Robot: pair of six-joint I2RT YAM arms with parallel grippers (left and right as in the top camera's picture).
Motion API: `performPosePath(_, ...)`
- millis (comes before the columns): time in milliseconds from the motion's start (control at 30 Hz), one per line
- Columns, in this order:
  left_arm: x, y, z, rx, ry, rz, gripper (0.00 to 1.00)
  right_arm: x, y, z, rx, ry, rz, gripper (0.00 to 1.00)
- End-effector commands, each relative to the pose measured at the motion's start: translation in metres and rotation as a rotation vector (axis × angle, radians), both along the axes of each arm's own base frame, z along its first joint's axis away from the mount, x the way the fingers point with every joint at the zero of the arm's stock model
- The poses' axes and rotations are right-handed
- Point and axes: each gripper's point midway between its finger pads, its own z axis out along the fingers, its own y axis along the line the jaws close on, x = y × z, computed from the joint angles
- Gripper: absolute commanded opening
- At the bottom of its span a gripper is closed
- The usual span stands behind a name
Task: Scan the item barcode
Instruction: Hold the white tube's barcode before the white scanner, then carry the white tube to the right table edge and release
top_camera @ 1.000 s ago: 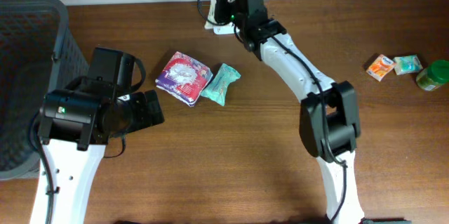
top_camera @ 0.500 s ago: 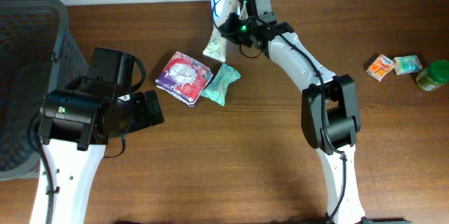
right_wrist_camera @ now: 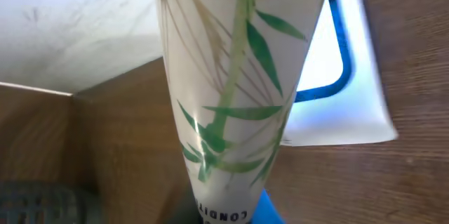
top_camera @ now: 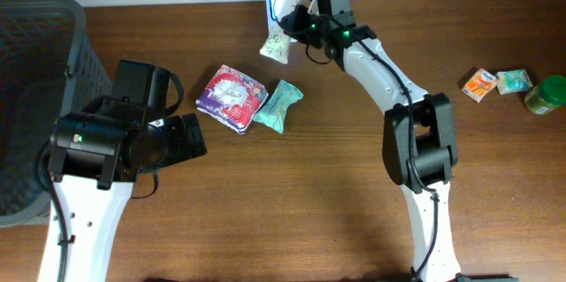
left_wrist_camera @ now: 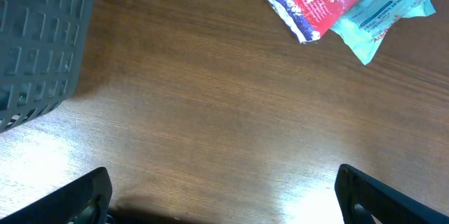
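wooden surface [top_camera: 309,185]: we log right fingers [top_camera: 299,24] clamped on leaf-print tube [right_wrist_camera: 231,90] by scanner [right_wrist_camera: 347,119]; left fingers [top_camera: 193,136] wide apart.

The tube [right_wrist_camera: 238,90] in the right claw [top_camera: 299,19] is cream, printed with green bamboo stalks and leaves, with dark lettering at its near end. Beyond it lies a white scanner with its face outlined in blue. The table [top_camera: 292,194] is brown wood grain. Left of that claw lie a purple packet [top_camera: 232,96] with red and white print and a teal packet [top_camera: 279,105]. Far left is a dark grey lattice basket [top_camera: 35,96].
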Motion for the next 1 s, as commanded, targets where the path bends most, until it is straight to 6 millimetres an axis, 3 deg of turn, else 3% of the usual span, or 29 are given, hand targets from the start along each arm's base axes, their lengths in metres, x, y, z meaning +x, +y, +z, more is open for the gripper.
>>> performPosePath(0,0.0,0.0,0.002,0.002,-0.011,0.008,0.99,0.012,0.008,0.026,-0.007,-0.106,-0.003,0.04)
performPosePath(100,0.0,0.0,0.002,0.002,-0.011,0.008,0.99,0.015,0.001,0.031,-0.01,-0.117,-0.009,0.04)
performPosePath(167,0.0,0.0,0.002,0.001,-0.011,0.008,0.99,0.023,-0.03,0.053,-0.068,-0.178,-0.014,0.04)
performPosePath(233,0.0,0.0,0.002,0.002,-0.011,0.008,0.99,0.025,-0.114,0.073,-0.141,-0.123,-0.1,0.04)
performPosePath(267,0.0,0.0,0.002,0.002,-0.011,0.008,0.99,0.02,-0.153,0.069,-0.186,-0.069,-0.129,0.04)
performPosePath(300,0.0,0.0,0.002,0.001,-0.011,0.008,0.99,0.013,-0.184,0.06,-0.221,-0.012,-0.149,0.04)
performPosePath(400,0.0,0.0,0.002,0.002,-0.011,0.008,0.99,-0.029,-0.305,0.023,-0.32,0.195,-0.217,0.04)
performPosePath(467,0.0,0.0,0.002,0.001,-0.011,0.008,0.99,-0.074,-0.389,-0.004,-0.435,0.384,-0.352,0.04)
performPosePath(500,0.0,0.0,0.002,0.001,-0.011,0.008,0.99,-0.094,-0.418,-0.016,-0.466,0.461,-0.41,0.04)
performPosePath(567,0.0,0.0,0.002,0.002,-0.011,0.008,0.99,-0.11,-0.444,-0.025,-0.457,0.506,-0.456,0.04)
performPosePath(600,0.0,0.0,0.002,0.001,-0.011,0.008,0.99,-0.117,-0.458,-0.029,-0.447,0.521,-0.482,0.19)
performPosePath(633,0.0,0.0,0.002,0.002,-0.011,0.008,0.99,-0.123,-0.466,-0.031,-0.441,0.536,-0.497,0.73)
performPosePath(667,0.0,0.0,0.002,0.002,-0.011,0.008,0.99,-0.126,-0.467,-0.031,-0.438,0.544,-0.5,0.8)
performPosePath(800,0.0,0.0,0.002,0.001,-0.011,0.008,0.99,-0.135,-0.458,-0.02,-0.429,0.573,-0.481,0.81)
performPosePath(900,0.0,0.0,0.002,0.001,-0.011,0.008,0.99,-0.126,-0.417,0.035,-0.33,0.441,-0.403,0.81)
performPosePath(933,0.0,0.0,0.002,0.002,-0.011,0.008,0.99,-0.123,-0.38,0.075,-0.258,0.346,-0.323,0.81)
performPosePath(967,0.0,0.0,0.002,0.002,-0.011,0.008,0.99,-0.125,-0.358,0.094,-0.224,0.306,-0.276,0.81)
